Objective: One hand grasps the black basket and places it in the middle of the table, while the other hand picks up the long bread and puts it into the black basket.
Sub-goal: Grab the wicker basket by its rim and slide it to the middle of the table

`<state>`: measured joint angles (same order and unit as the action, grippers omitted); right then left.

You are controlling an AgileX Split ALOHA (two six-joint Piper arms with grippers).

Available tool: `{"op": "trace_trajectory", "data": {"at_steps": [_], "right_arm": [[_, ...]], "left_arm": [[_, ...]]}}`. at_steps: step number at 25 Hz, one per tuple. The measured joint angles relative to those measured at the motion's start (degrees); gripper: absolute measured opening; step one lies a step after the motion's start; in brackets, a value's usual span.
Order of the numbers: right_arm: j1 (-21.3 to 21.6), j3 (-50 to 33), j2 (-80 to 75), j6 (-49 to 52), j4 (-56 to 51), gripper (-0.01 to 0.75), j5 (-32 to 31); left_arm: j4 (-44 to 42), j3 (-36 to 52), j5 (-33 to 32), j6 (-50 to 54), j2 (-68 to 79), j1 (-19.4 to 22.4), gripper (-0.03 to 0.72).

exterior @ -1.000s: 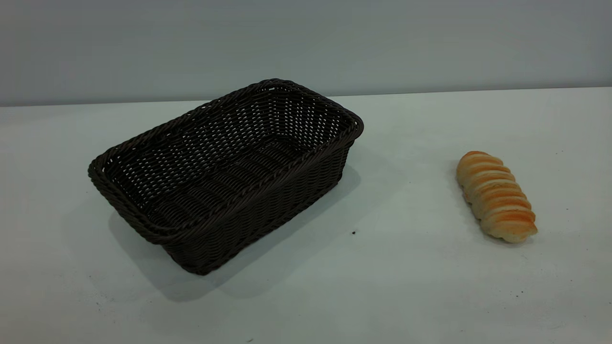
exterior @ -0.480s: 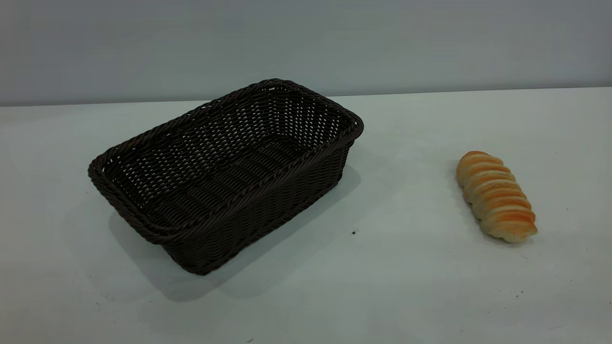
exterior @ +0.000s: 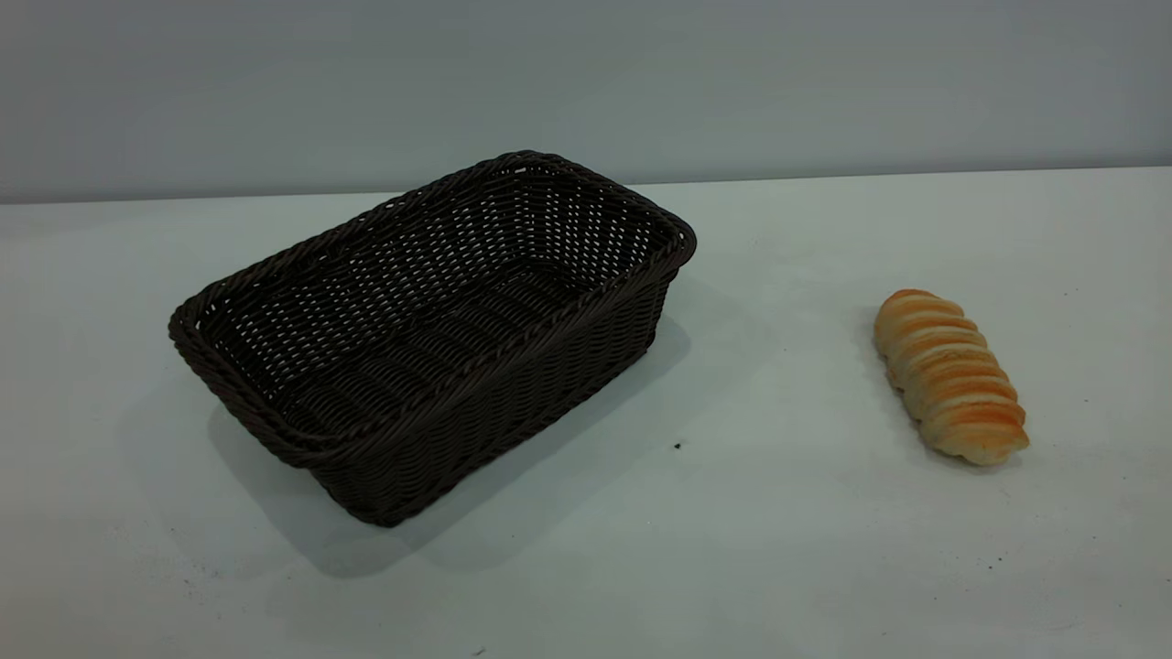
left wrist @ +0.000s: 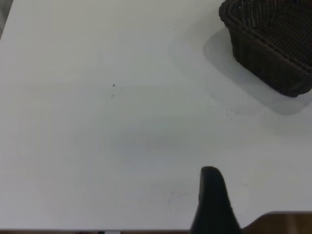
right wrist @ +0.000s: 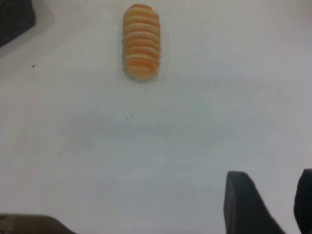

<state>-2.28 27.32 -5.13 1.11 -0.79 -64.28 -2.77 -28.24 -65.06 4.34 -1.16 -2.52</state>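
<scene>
The black basket [exterior: 430, 334] sits empty on the white table [exterior: 751, 531], left of centre and turned at an angle. Its corner shows in the left wrist view [left wrist: 270, 46]. The long bread [exterior: 949, 373] lies on the table at the right, clear of the basket, and also shows in the right wrist view [right wrist: 141, 41]. Neither gripper shows in the exterior view. My left gripper [left wrist: 265, 187] hangs over bare table short of the basket; one finger [left wrist: 212, 200] shows, with nothing beside it. My right gripper [right wrist: 273, 187] is open and empty, well short of the bread.
A grey wall [exterior: 586, 82] runs behind the table's far edge. A few dark specks [exterior: 678, 446] dot the table between the basket and the bread. A brown edge [left wrist: 282, 222] shows near the left gripper.
</scene>
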Motion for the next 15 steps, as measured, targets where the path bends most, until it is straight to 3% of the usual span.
{"op": "trace_trajectory", "data": {"at_steps": [15], "right_arm": [[0.00,0.00,0.00,0.00,0.00,0.238,0.00]], "left_arm": [[0.23,0.00,0.00,-0.26,0.00,0.00,0.564]]}}
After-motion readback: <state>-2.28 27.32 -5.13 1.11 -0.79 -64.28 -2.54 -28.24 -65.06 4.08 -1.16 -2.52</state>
